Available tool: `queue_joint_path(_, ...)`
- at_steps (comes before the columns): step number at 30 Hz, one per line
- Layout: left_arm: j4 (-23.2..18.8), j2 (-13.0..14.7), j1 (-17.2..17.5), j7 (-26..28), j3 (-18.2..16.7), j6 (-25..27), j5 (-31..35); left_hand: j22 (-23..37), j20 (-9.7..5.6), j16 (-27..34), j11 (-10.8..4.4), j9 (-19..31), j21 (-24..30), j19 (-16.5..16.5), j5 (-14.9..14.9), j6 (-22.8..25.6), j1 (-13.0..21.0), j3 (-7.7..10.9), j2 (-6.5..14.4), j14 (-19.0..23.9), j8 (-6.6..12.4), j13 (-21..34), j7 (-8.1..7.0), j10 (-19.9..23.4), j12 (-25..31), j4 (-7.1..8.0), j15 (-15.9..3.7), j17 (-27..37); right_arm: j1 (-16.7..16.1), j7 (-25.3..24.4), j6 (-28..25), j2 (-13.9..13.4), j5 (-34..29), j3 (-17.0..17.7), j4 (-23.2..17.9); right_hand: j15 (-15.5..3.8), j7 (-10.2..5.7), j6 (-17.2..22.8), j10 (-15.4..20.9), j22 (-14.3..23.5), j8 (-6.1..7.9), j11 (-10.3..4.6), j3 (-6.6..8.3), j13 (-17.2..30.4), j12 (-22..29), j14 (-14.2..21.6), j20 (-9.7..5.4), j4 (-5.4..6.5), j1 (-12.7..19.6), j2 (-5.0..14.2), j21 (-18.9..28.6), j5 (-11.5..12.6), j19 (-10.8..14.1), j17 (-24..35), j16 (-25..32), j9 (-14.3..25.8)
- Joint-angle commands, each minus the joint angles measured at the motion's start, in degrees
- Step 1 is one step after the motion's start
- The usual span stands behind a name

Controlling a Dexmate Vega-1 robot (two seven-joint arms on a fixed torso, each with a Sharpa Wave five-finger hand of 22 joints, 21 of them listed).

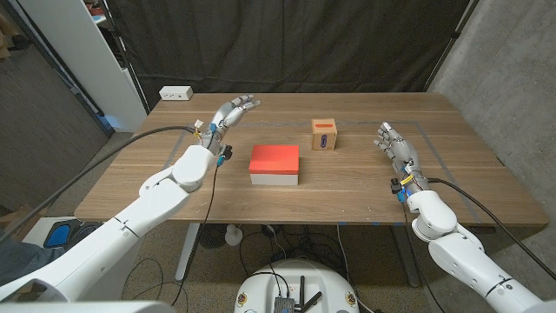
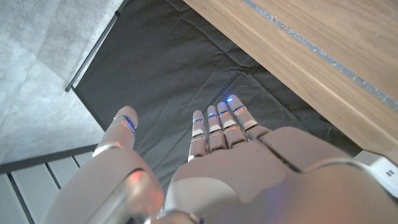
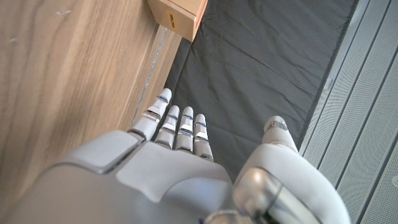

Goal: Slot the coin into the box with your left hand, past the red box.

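Observation:
A red box [image 1: 274, 159] with a white side lies at the middle of the wooden table [image 1: 347, 187]. Behind it to the right stands a small cardboard box [image 1: 324, 134] with a blue-edged slot on its front; its corner [image 3: 180, 15] shows in the right wrist view. My left hand [image 1: 230, 113] hovers over the table's far left part, left of the red box, with fingers straight, thumb apart and nothing in it [image 2: 230, 155]. My right hand [image 1: 395, 145] stands near the right side, fingers straight and thumb apart, holding nothing [image 3: 174, 168].
A white power strip [image 1: 175, 92] lies at the table's far left corner. A black curtain [image 1: 287, 43] hangs behind the table. Thin tape lines [image 1: 434, 143] run across the right part of the tabletop.

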Motion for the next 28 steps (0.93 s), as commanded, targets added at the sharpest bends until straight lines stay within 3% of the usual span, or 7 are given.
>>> queue_joint_path(1, 4.45, -3.49, 6.47, -1.94, -4.09, -11.70, -9.25, 0.07, -1.66, -0.42, -0.06, 0.06, -0.44, -0.51, -0.20, -0.51, -0.66, -0.34, -0.22, -0.47, -0.08, 0.04, 0.07, -0.56, -0.41, 0.09, -0.04, 0.15, 1.09, 3.37, 2.89, 0.03, 1.37, -0.38, 2.33, 0.06, -0.29, -0.61, -0.58, 0.18, -0.39, -0.10, -0.19, 0.14, -0.44, -0.41, 0.07, 0.03, -0.25, -0.49, -0.18, 0.09, -0.53, -0.07, -0.23, 0.12)
queue_joint_path(15, 5.88, -4.74, 6.57, -2.35, -3.95, -11.99, -9.98, 0.09, -1.84, -1.25, 0.06, -0.16, -1.65, -1.02, -0.20, -1.26, -1.50, -0.78, -0.38, -1.14, 0.05, 0.04, 0.03, -1.17, -1.02, 0.16, 0.17, 0.12, 1.57, 4.43, 3.11, -0.31, 2.05, -0.61, 3.53, 0.54, -0.57, -0.95, -0.83, 0.19, -0.31, -0.15, -0.31, 0.10, -0.37, -0.62, 0.40, 0.16, -0.49, -0.50, -0.35, 0.04, -1.13, -0.11, -0.32, 0.10)
queue_joint_path(24, 6.22, -3.59, 8.37, -4.79, -5.25, -13.34, -12.73, 0.11, -1.44, -1.22, 0.00, -0.27, -2.23, -0.31, -0.12, -0.40, -1.68, -0.72, 0.03, 0.16, 0.57, 0.05, -0.02, 0.05, -0.82, 0.10, 0.18, 0.08, -1.76, -0.29, 1.59, 0.20, -0.29, -0.64, -0.77, 0.56, -0.69, -0.64, -0.50, 0.20, -0.10, -0.05, -0.35, 0.10, -0.16, -0.56, 0.38, 0.21, -0.61, -0.46, -0.31, 0.04, -1.19, -0.13, -0.29, 0.10)
queue_joint_path(28, 7.58, -2.86, 7.56, -7.37, -5.24, -13.90, -13.84, 0.11, -1.37, -1.27, 0.14, -0.30, -2.40, 0.00, -0.09, -0.20, -1.70, -0.68, 0.18, 0.46, 0.66, 0.06, -0.07, 0.39, -0.79, 0.07, 0.26, 0.07, -2.57, -2.37, 0.47, 0.56, -1.99, -1.00, -2.07, 0.57, -0.78, -0.35, -0.18, 0.20, 0.03, 0.09, -0.35, 0.10, -0.01, -0.45, 0.46, 0.22, -0.61, -0.42, -0.28, 0.06, -1.16, -0.15, -0.24, 0.10)
